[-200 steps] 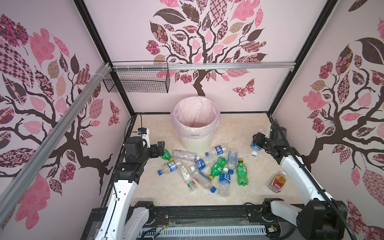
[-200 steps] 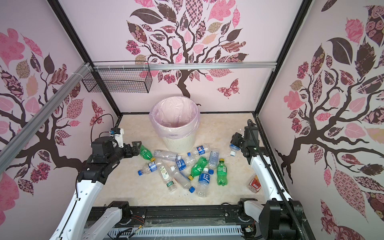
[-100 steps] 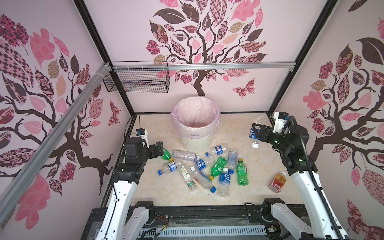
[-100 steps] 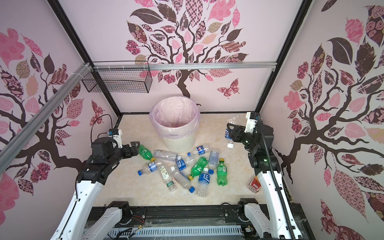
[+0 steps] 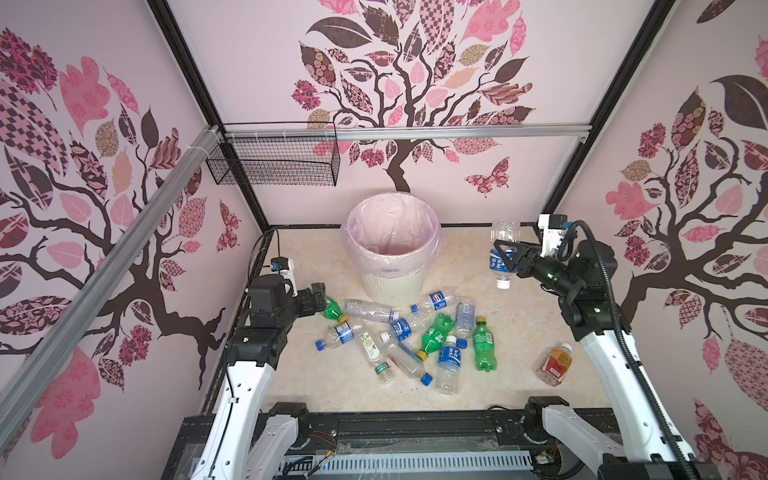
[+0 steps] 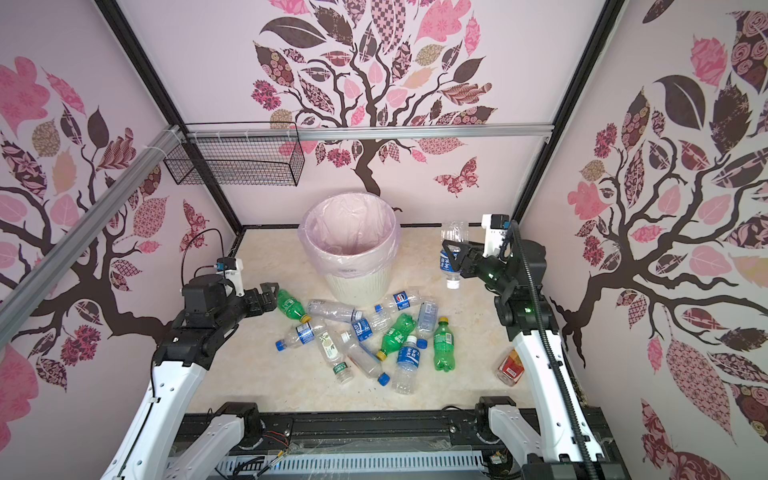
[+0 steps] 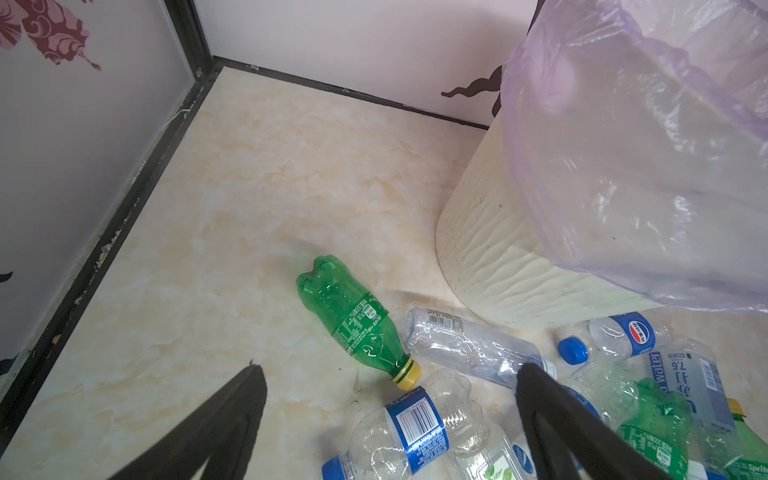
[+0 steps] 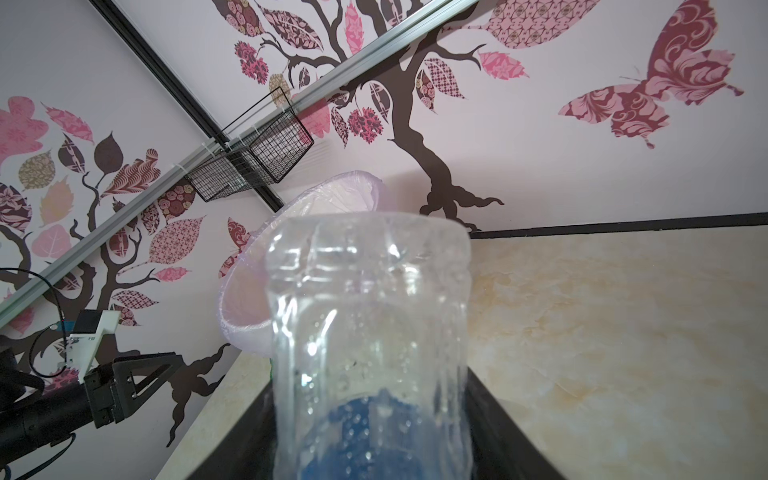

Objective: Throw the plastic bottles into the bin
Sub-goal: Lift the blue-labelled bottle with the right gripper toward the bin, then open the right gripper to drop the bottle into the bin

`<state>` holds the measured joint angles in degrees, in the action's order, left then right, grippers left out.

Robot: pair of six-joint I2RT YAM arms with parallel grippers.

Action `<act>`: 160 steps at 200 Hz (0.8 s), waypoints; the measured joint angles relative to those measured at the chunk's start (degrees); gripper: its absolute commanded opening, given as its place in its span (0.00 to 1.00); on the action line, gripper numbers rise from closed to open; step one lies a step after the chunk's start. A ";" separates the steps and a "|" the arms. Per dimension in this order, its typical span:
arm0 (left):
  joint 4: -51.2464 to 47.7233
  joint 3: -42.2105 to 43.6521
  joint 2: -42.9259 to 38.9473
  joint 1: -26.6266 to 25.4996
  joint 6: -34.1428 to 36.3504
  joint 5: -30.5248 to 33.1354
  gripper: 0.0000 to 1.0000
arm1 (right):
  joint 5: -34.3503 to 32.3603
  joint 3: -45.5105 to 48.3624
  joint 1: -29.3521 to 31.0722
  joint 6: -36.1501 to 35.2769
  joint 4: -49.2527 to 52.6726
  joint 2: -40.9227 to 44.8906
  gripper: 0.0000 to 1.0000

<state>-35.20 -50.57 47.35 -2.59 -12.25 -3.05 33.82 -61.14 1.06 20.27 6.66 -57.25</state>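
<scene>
The right tool point(image 5: 506, 257) clamps a clear blue-labelled bottle point(image 5: 504, 232) vertical, cap down, the bin point(image 5: 390, 286) well apart to its left; the left tool point(image 5: 319, 296) hangs open.

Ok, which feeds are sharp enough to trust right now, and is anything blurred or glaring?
In both top views: evenly lit, sharp, soft shadows; the loose bottles are clearly outlined. Left wrist view: the green bottle is crisp; mild sheen on the bin liner. Right wrist view: the held bottle fills the middle, blurred, hiding part of the bin.
</scene>
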 measured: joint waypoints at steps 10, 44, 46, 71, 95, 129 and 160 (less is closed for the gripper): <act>-0.02 0.00 0.15 0.00 -0.04 0.11 0.98 | -0.83 -3.28 2.47 -1.07 0.42 -2.60 0.61; -0.52 0.00 0.24 0.11 -0.28 0.81 0.98 | -1.92 -18.97 10.69 -3.34 0.26 -14.88 0.61; -0.57 0.00 0.22 0.11 -0.33 0.81 0.98 | -2.03 -20.13 11.28 -3.50 0.48 -15.89 0.61; -1.66 0.00 -0.20 0.24 -0.72 0.85 0.98 | -5.18 -38.16 17.84 -6.88 4.09 -29.73 0.64; -2.69 -0.04 -1.18 0.37 -1.05 0.85 0.98 | -7.23 -56.43 22.99 -9.44 10.36 -43.52 0.79; -4.57 -0.09 -2.16 0.37 -0.98 1.29 0.98 | -9.79 -64.63 24.41 -11.52 21.07 -51.52 0.92; -4.72 -0.09 -1.03 0.42 -0.94 1.51 0.98 | -13.25 -57.22 23.85 -13.14 22.56 -47.60 0.97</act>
<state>-39.92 -50.65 46.33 -2.17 -13.19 -1.54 20.58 -118.37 24.91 7.14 29.21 -104.86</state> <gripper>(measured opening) 0.977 0.959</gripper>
